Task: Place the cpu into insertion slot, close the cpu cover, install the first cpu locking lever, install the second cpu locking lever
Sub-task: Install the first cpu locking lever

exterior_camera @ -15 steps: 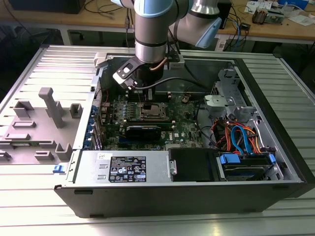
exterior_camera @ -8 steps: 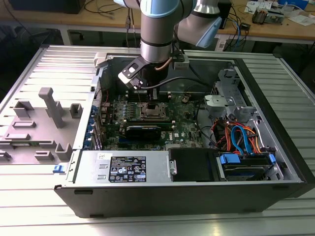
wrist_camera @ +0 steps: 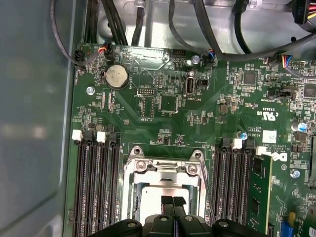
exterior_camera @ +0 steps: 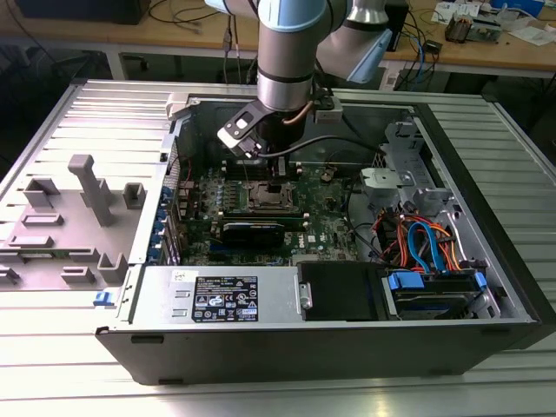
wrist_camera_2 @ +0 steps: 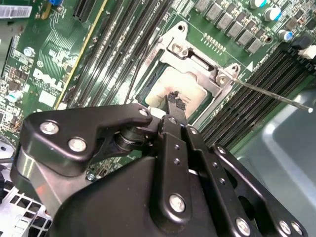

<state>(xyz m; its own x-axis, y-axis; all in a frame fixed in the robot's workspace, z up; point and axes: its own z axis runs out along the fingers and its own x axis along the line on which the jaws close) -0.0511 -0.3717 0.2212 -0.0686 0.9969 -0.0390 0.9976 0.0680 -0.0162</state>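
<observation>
Silver square cpu [wrist_camera: 148, 197] seated, grey metal-frame cpu cover [wrist_camera: 163, 170] down; black hand [wrist_camera: 173, 201] together, empty; thin locking lever [wrist_camera_2: 271, 92] looks unlatched, so likely lever step.

Electronics lab, wooden workbenches [exterior_camera: 530, 54], loose cables [exterior_camera: 423, 43]

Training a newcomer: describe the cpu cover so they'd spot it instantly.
Inside the open computer case, find the green motherboard. Between its two banks of black memory slots lies the cpu cover, under the gripper: a silver metal frame with the pale cpu showing through.
</observation>
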